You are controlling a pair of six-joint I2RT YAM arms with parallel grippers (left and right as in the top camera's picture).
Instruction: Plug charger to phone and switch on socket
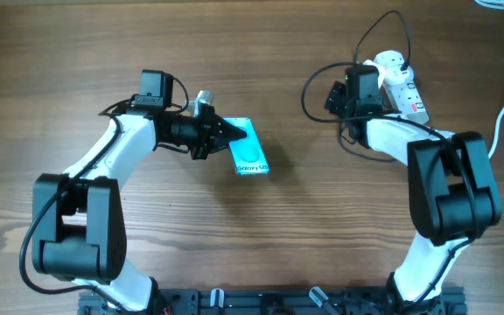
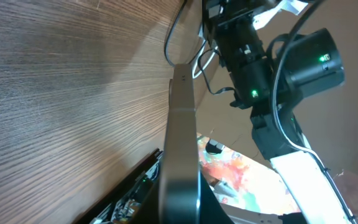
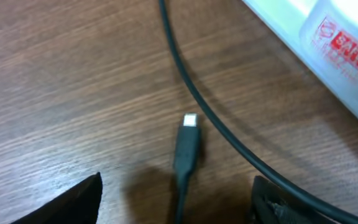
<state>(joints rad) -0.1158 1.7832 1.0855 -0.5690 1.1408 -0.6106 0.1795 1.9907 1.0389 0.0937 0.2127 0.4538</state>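
The left jaws are clamped on the phone point(image 1: 250, 150), which is held face up well above the worktop point(image 1: 234, 52), well off to the left of the socket point(image 1: 402, 83); the left wrist view shows it edge-on as a thin dark slab. The right jaws hang apart, hard against the socket's left side, low over the charger's connector tip point(image 3: 187, 146). The tip lies flat between the fingers point(image 3: 73, 202) and touches neither. Its metal end points towards the socket, and a second run of the same black cable point(image 3: 199, 99) passes between it and the socket's body. That closeness looks like the main hazard. If the jaws come down slightly off line, they could pinch both runs together or catch the thin cable behind the connector rather than its stiff body. The tip would then droop or twist and would not line up with the phone's port. Carrying the connector away from the socket towards the phone may also pull the cable taut, tugging the white plug or dragging the socket across the wood. The phone is gripped only across its thickness, so it could pivot or slip when the connector is pushed in.
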